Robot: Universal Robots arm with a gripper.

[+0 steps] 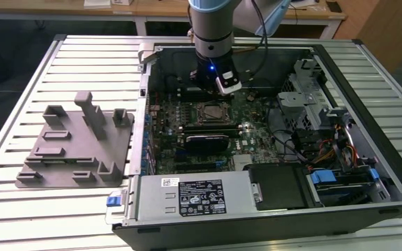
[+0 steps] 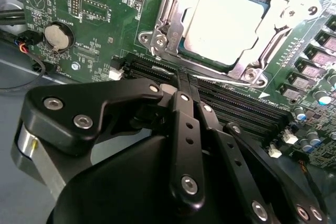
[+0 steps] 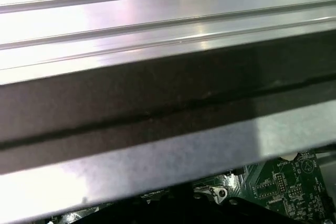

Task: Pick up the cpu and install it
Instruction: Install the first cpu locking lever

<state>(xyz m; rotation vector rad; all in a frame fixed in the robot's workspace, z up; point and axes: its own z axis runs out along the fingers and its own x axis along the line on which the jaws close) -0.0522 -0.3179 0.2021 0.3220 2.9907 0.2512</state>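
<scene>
While seated in its socket (image 2: pixel 173 22), cpu (image 2: pixel 223 22) beside empty, closed fingers (image 2: pixel 181 85).

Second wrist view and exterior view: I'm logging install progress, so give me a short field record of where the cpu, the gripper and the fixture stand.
cpu: silvery-white chip lying flat inside the metal socket frame on the green motherboard
gripper: shut, nothing between the fingers, over the memory slots beside the socket
arm: reaching down into the open computer case
grey fixture: on the slatted table, at the exterior view's left of the case
</scene>
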